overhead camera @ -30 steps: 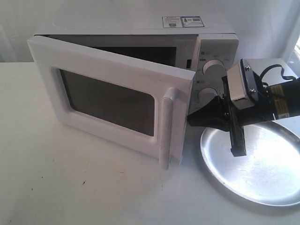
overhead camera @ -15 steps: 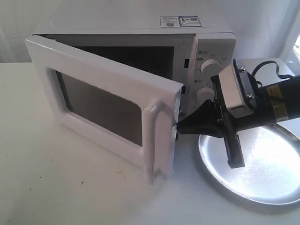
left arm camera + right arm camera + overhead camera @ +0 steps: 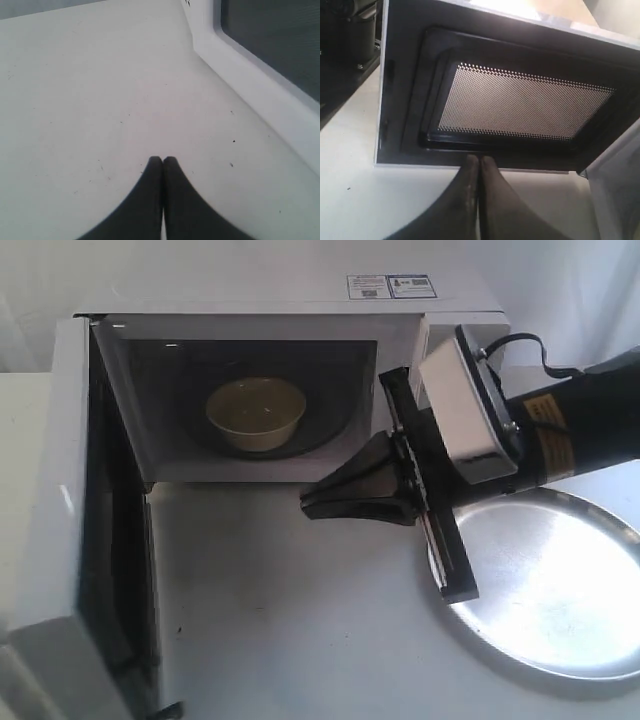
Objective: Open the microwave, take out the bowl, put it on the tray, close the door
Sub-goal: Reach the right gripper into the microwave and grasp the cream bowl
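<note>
The white microwave [image 3: 250, 295] stands at the back with its door [image 3: 50, 500] swung wide to the left. A cream-white bowl [image 3: 256, 413] sits inside the cavity. My right gripper [image 3: 306, 506] is shut and empty, high over the table in front of the opening and left of the silver tray [image 3: 560, 600]. In the right wrist view its tips [image 3: 480, 159] point at the door's inner face [image 3: 520, 107] with its mesh window. My left gripper [image 3: 163, 160] is shut and empty above the table, beside the door's outer face [image 3: 260, 95]. It is not seen in the exterior view.
The right arm's body [image 3: 560, 430] covers the microwave's dials and hangs over the tray's back rim. White table [image 3: 300, 620] lies between the door and the tray. A dark device [image 3: 345, 30] shows beyond the door in the right wrist view.
The door has swung from partly open to wide open on the left. My right gripper has moved left across the opening. The bowl inside has come into sight.
</note>
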Robot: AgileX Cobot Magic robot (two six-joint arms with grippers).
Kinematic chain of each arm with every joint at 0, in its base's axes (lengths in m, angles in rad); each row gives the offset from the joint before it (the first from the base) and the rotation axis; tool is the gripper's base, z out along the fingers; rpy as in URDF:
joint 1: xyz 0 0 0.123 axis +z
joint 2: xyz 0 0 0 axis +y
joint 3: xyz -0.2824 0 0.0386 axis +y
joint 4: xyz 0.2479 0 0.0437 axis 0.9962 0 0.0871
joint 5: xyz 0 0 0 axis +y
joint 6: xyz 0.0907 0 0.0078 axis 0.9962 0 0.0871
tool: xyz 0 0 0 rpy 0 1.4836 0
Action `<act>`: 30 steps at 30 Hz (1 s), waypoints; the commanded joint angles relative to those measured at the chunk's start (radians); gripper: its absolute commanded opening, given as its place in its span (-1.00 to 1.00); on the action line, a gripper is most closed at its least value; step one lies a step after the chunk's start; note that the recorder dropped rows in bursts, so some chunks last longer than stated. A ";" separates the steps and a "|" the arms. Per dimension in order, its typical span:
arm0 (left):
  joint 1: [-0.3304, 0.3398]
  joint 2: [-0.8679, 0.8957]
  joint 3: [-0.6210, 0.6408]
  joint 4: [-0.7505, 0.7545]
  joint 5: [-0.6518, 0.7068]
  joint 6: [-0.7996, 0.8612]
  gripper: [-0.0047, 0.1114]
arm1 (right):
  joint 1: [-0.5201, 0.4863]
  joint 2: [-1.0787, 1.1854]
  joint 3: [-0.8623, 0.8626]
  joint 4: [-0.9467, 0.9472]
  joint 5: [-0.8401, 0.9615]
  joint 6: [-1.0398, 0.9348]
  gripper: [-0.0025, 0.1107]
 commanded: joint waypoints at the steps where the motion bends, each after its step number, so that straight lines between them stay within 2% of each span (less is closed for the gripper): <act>1: -0.004 -0.002 -0.002 -0.006 -0.001 -0.003 -0.92 | 0.011 0.006 -0.006 0.187 0.045 -0.003 -0.96; 3: -0.004 -0.002 -0.002 -0.006 -0.001 -0.003 -0.92 | 0.034 0.037 -0.008 0.360 0.154 -0.024 -0.96; 5: -0.004 -0.002 -0.002 -0.006 -0.001 -0.003 -0.92 | 0.065 0.079 -0.008 0.548 0.248 -0.156 -0.96; 7: -0.004 -0.002 -0.002 -0.006 -0.001 -0.003 -0.92 | 0.104 0.132 -0.008 0.726 0.290 -0.381 -0.96; 10: -0.004 -0.002 -0.002 -0.006 -0.001 -0.003 -0.92 | 0.151 0.216 -0.012 0.983 0.262 -0.734 -0.96; 12: -0.004 -0.002 -0.002 -0.006 -0.001 -0.003 -0.92 | 0.178 0.276 -0.032 1.089 0.243 -0.848 -0.96; 18: -0.004 -0.002 -0.002 -0.006 -0.001 -0.003 -0.92 | 0.232 0.445 -0.163 1.201 0.315 -0.928 -0.90; 21: -0.004 -0.002 -0.002 -0.006 -0.001 -0.003 -0.92 | 0.256 0.518 -0.237 1.312 0.342 -0.998 -0.69; 23: -0.004 -0.002 -0.002 -0.006 -0.001 -0.003 -0.92 | 0.263 0.558 -0.289 1.301 0.349 -1.008 -0.50; 25: -0.004 -0.002 -0.002 -0.006 -0.001 -0.003 -0.92 | 0.273 0.608 -0.347 1.304 0.349 -1.008 -0.26; 26: -0.004 -0.002 -0.002 -0.006 -0.001 -0.003 -0.92 | 0.280 0.657 -0.413 1.306 0.359 -1.006 0.02; 28: -0.004 -0.002 -0.002 -0.006 -0.001 -0.003 -0.92 | 0.285 0.695 -0.465 1.306 0.408 -0.986 0.22; 30: -0.004 -0.002 -0.002 -0.006 -0.001 -0.003 -0.92 | 0.303 0.741 -0.549 1.306 0.557 -0.919 0.35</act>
